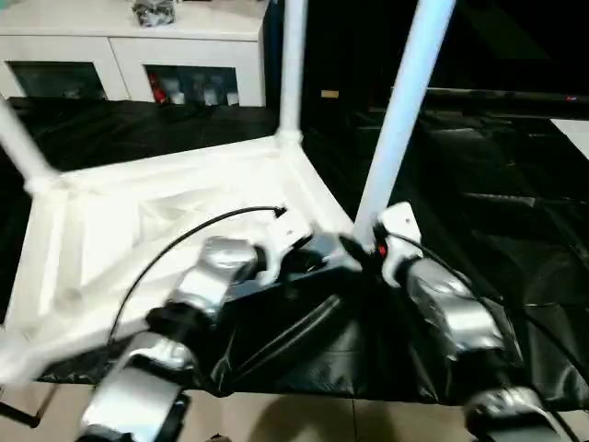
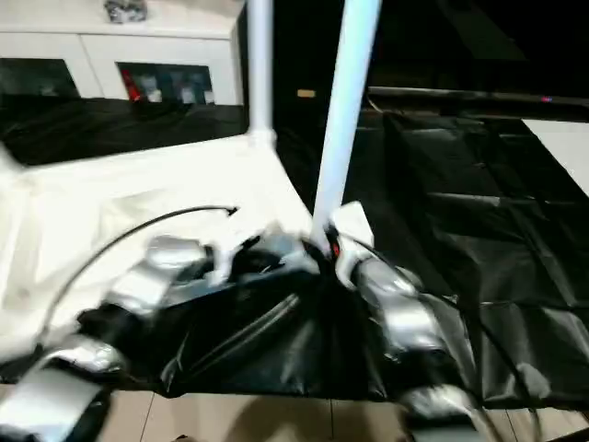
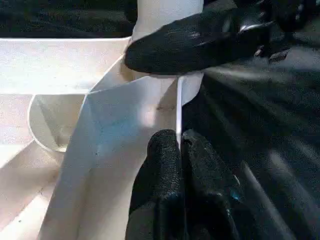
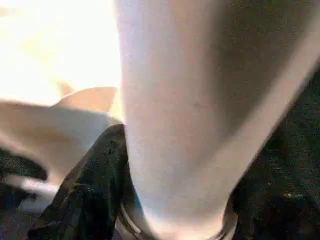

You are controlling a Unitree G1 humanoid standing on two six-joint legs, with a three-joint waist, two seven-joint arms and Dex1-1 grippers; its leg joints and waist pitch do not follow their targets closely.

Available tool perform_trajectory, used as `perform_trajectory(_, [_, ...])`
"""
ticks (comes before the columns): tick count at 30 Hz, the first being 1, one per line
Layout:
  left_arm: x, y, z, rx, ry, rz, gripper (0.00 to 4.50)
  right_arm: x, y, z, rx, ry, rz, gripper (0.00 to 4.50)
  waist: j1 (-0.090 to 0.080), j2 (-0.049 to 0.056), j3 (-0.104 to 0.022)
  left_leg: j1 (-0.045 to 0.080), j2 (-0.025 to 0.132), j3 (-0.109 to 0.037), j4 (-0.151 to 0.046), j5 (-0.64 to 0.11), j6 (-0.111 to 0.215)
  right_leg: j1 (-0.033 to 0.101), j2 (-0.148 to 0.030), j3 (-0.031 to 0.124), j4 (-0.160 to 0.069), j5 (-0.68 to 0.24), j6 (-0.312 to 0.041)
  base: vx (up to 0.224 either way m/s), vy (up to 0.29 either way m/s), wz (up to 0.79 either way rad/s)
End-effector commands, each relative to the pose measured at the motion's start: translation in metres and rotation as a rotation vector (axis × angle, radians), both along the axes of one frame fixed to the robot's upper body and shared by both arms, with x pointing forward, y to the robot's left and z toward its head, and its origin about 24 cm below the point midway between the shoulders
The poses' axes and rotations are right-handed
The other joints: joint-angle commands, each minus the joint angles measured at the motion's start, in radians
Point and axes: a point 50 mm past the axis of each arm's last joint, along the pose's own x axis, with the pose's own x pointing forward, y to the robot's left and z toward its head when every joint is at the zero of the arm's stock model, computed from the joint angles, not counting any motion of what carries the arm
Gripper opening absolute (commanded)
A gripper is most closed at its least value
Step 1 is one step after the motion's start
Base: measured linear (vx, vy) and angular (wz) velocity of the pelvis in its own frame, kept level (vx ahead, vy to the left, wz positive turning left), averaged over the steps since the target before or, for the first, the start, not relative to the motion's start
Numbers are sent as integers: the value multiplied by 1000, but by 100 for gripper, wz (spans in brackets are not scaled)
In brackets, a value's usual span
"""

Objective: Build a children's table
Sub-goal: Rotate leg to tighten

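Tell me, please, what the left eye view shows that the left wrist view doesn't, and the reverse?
Left eye view alone: the whole upturned table top, the far leg, the white cabinet and both silver forearms.

Left wrist view alone: the left gripper shut on the thin rim of the top, close up.

Both: the near leg, the right gripper around its base, and the black sheet.

A black sheet [image 1: 479, 230] covers the surface before me, wrinkled and hanging over the near edge above what looks like pale floor [image 1: 304, 419]. On the sheet lies the white table top [image 1: 138, 239], underside up, its legs [image 1: 405, 110] pointing upward.
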Motion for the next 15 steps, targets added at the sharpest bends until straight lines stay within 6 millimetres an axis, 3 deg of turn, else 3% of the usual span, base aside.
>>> perform_trajectory(1, [-1, -33, 15, -74, -43, -60, 0, -7, 32, -14, -18, 62, 74, 260, 0, -9, -58, 7, 11, -3, -73, -270, 8, 40, -52, 33, -98, -365, -171, 0, 0, 0])
perform_trajectory(3, [-1, -40, 17, -86, -47, -66, 0, -4, 37, -11, -1, 46, 72, 260, -2, -9, -60, 4, 11, -2, -72, -260, 18, 41, -52, 33, -95, -338, -174, 0, 0, 0])
perform_trajectory(6, [-2, -40, 18, -87, -51, -88, 0, -3, 39, -3, 101, 37, 133, 329, -2, -6, -61, 3, 12, -2, -71, -252, 31, 43, -50, 34, -93, -295, -186, 0, 0, 0])
perform_trajectory(10, [-2, -35, 17, -78, -54, -96, 0, -3, 36, -1, 97, 28, 157, 348, -2, -6, -61, 4, 13, -1, -71, -243, 42, 45, -51, 33, -90, -266, -202, 0, 0, 0])
perform_trajectory(11, [-2, -28, 17, -77, -61, -115, 0, -4, 30, 0, 60, 9, 190, 374, -2, -4, -61, 5, 13, -1, -71, -249, 40, 44, -51, 33, -91, -279, -203, 0, 0, 0])
perform_trajectory(14, [-4, -18, 16, -69, -59, -156, 0, -7, 21, 2, 35, -4, 263, 374, 0, -7, -63, 2, 13, -1, -70, -239, 49, 48, -52, 33, -90, -265, -202, 0, 0, 0])
perform_trajectory(15, [-5, -16, 15, -67, -61, -170, 0, -8, 19, 2, 31, -5, 286, 374, 1, -3, -63, 2, 13, -1, -69, -232, 52, 48, -52, 34, -88, -251, -205, 0, 0, 0])
